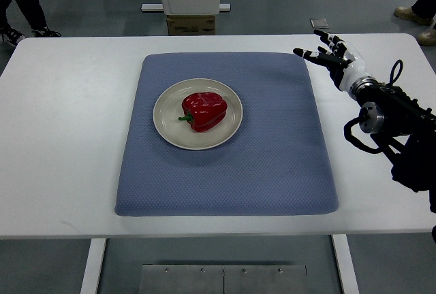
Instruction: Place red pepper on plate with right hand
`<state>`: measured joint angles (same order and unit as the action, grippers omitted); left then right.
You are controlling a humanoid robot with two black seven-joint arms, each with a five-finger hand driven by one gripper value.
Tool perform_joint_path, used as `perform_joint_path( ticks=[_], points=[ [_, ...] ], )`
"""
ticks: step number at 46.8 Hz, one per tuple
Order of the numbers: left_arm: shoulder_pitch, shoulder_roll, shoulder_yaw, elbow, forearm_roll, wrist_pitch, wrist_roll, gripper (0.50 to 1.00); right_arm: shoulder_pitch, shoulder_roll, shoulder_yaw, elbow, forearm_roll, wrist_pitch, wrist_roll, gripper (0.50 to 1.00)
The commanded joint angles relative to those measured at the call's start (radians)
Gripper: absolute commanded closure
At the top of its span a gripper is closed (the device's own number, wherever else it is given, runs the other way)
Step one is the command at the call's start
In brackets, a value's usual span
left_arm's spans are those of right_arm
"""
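Observation:
A red pepper (204,110) with a green stem lies on a round cream plate (166,124), which sits on a blue-grey mat (272,151) on the white table. My right hand (327,52) hovers at the mat's far right corner, well to the right of the plate. Its fingers are spread and hold nothing. The black right arm (395,120) enters from the right edge. No left arm shows.
The white table (61,117) runs wide around the mat. Beyond its far edge stand a white pillar with a cardboard box (191,24) at its base. People's legs and shoes show at the top left (20,8) and top right (417,13).

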<state>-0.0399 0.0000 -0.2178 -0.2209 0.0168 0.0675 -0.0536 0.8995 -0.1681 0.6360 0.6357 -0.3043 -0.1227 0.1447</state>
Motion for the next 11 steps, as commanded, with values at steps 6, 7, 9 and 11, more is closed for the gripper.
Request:
perform_joint_path(
  ticks=[6, 7, 9, 11],
  points=[
    [0.000, 0.000, 0.000, 0.000, 0.000, 0.000, 0.000, 0.500, -0.018, -0.011, 0.002, 0.001, 0.022, 0.002, -0.001, 0.500],
    [0.000, 0.000, 0.000, 0.000, 0.000, 0.000, 0.000, 0.500, -0.018, -0.011, 0.002, 0.001, 0.022, 0.000, -0.001, 0.500],
    [0.000, 0.000, 0.000, 0.000, 0.000, 0.000, 0.000, 0.500, -0.019, -0.014, 0.002, 0.001, 0.022, 0.000, -0.001, 0.500],
    [0.000, 0.000, 0.000, 0.000, 0.000, 0.000, 0.000, 0.500, -0.021, -0.017, 0.002, 0.001, 0.022, 0.000, 0.001, 0.500]
  ],
)
